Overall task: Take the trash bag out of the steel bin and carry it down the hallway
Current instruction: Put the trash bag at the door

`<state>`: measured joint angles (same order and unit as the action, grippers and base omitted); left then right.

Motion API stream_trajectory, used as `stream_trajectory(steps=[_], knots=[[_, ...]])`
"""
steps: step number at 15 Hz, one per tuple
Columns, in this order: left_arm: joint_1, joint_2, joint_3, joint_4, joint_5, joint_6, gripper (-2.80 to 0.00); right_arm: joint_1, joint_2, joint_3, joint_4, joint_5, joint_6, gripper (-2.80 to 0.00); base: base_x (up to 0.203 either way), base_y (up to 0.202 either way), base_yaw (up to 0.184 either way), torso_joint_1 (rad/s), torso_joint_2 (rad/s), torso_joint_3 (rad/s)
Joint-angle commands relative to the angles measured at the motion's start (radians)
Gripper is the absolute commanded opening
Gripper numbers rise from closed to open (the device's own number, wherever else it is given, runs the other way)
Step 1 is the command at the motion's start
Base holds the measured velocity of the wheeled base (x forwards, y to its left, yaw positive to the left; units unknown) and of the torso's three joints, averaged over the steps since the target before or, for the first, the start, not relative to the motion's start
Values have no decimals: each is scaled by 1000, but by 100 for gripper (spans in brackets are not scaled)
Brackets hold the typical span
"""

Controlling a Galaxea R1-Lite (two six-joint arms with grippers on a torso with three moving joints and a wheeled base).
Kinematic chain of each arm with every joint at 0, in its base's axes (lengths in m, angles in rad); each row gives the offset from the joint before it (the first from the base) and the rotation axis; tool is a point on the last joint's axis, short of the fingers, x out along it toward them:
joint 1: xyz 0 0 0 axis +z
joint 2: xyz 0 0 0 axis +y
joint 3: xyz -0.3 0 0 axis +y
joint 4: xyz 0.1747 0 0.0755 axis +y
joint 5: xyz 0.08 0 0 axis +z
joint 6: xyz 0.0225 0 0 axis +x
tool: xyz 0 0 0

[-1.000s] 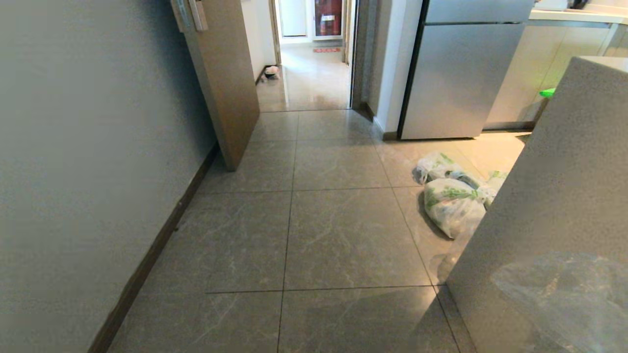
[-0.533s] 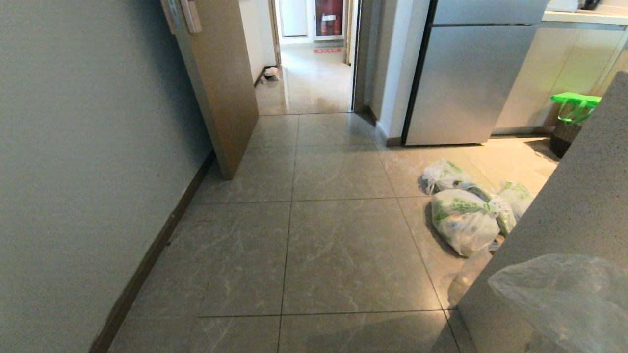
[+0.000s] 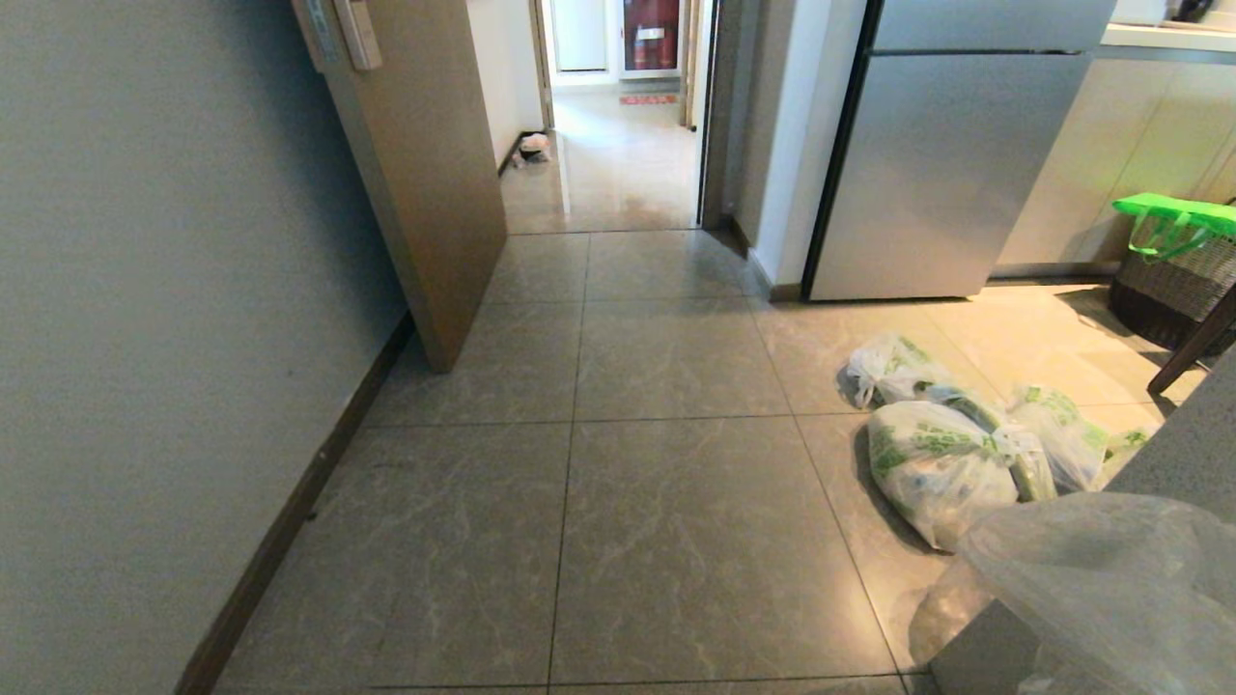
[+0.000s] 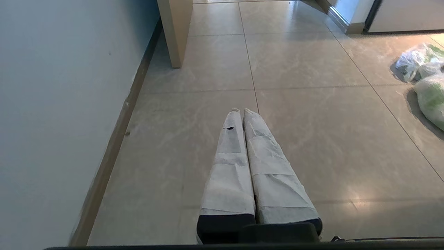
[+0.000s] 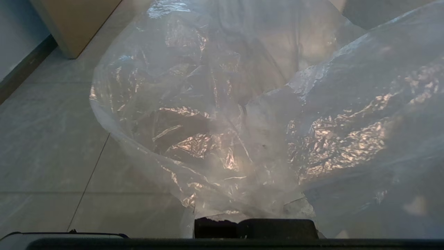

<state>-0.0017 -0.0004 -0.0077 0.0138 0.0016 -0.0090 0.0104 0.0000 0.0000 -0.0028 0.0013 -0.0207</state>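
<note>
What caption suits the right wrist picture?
Right gripper shut on the clear trash bag, billowing over the tiled floor.

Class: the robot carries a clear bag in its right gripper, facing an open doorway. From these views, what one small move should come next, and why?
Probably drive the base straight ahead toward the doorway. The trash bag already bunches into the right gripper, jaws shut on it. The hallway lies beyond. The white bags sit off to the right, the open door to the left; the tiles between look bare. The left gripper hangs shut, idle.
</note>
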Motion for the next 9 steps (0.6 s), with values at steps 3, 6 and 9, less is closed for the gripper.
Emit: stream_trajectory(steps=[3,6,9], knots=[[0,0,0,0,0,0,-280,0,2,2,0,0,-1,-280,189,0,1,-1,3,4],[0,0,0,0,0,0,-280,0,2,2,0,0,-1,-280,192,0,2,1,0,1],[0,0,0,0,0,0,-280,0,2,2,0,0,-1,-280,185,0,1,4,2,0]])
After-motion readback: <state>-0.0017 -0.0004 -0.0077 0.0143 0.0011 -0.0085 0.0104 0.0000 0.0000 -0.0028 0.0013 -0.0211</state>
